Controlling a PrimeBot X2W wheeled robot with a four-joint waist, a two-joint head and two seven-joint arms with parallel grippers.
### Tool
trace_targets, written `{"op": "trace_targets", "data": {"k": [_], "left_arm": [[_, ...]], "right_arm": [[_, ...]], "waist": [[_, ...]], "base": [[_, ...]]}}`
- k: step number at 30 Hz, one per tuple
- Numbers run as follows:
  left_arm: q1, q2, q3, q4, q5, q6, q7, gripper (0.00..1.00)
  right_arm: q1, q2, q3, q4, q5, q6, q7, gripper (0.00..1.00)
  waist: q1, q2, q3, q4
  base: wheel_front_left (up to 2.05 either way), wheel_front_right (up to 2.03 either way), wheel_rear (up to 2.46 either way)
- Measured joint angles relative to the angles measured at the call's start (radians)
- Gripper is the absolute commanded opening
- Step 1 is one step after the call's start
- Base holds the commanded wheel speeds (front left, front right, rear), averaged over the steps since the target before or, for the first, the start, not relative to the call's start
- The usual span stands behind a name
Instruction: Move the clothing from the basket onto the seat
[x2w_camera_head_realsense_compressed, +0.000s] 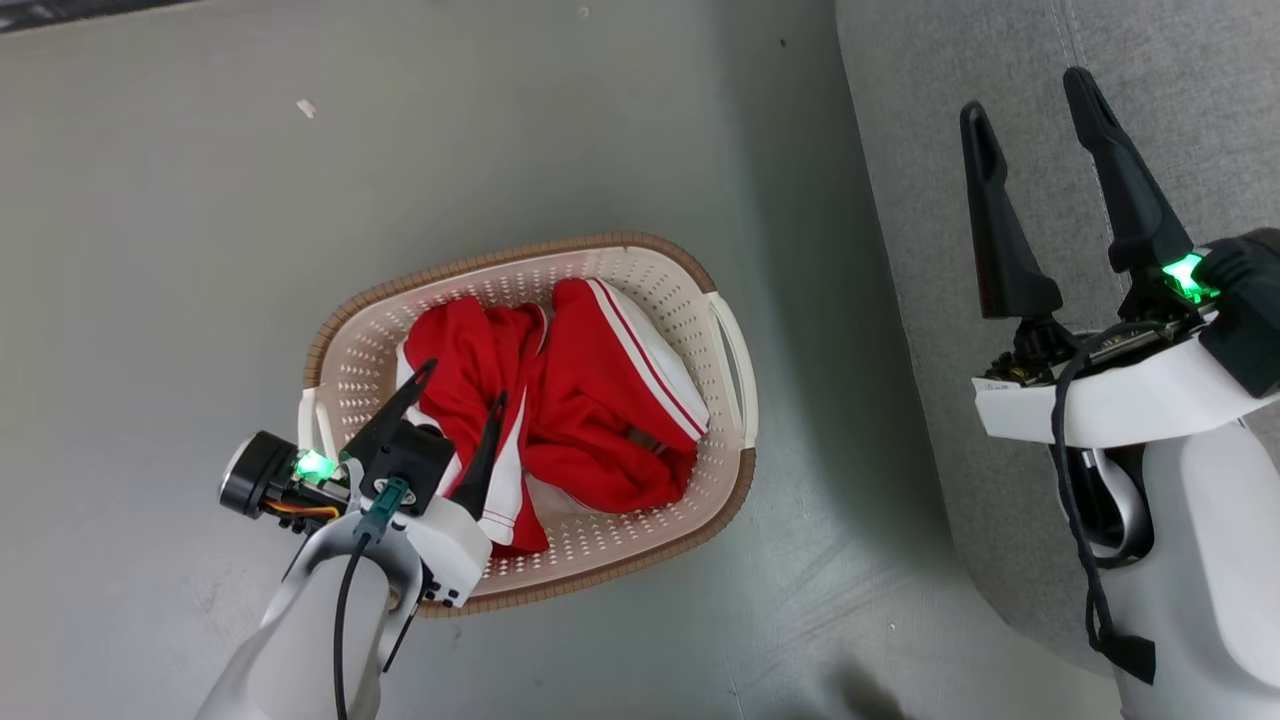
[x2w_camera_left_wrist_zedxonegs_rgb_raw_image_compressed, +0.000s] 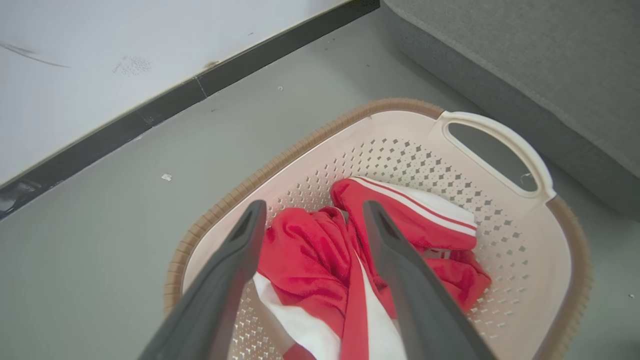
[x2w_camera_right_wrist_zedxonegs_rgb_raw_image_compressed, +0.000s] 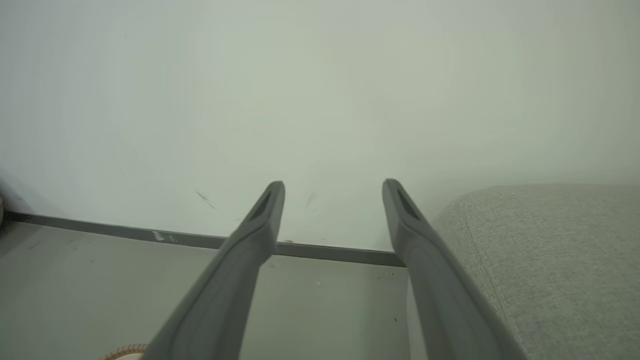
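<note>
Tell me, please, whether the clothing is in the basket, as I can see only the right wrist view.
Observer: Yes, the red clothing lies bunched inside the basket, which stands on the floor beside the seat.
Operator: Thank you. Where is the left end effector?
Observer: The left end effector is over the basket, jaws open, fingers pointing at the clothing and gripping nothing.
Operator: How is the basket turned?
Observer: One loop handle faces the seat, with a strip of floor between them.
</note>
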Motion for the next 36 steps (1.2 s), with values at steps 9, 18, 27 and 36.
{"op": "trace_targets", "data": {"k": [9,18,27,36], "left_arm": [[-0.048,0.0,0.001,0.035,0.003,0.0,0.0,1.0],[-0.097,0.012,0.012,0.086,0.009,0.003,0.0,1.0],[-0.14,0.039,0.044,0.117,0.008,0.024,0.0,1.0],[-0.17,0.049,0.066,0.16,-0.001,0.031,0.0,1.0]], "right_arm": [[-0.055,0.0,0.014,-0.01,0.013,0.0,0.0,1.0],[-0.13,-0.001,0.021,-0.023,0.032,0.0,0.0,1.0],[-0.187,-0.001,0.025,-0.03,0.049,0.0,0.0,1.0],[-0.207,-0.001,0.025,-0.031,0.07,0.0,0.0,1.0]], "waist": [[0.0,0.0,0.061,-0.027],[0.0,0.0,0.131,-0.059],[0.0,0.0,0.185,-0.083],[0.0,0.0,0.228,-0.106]], "base": [[0.0,0.0,0.0],[0.0,0.0,0.0],[0.0,0.0,0.0],[0.0,0.0,0.0]]}}
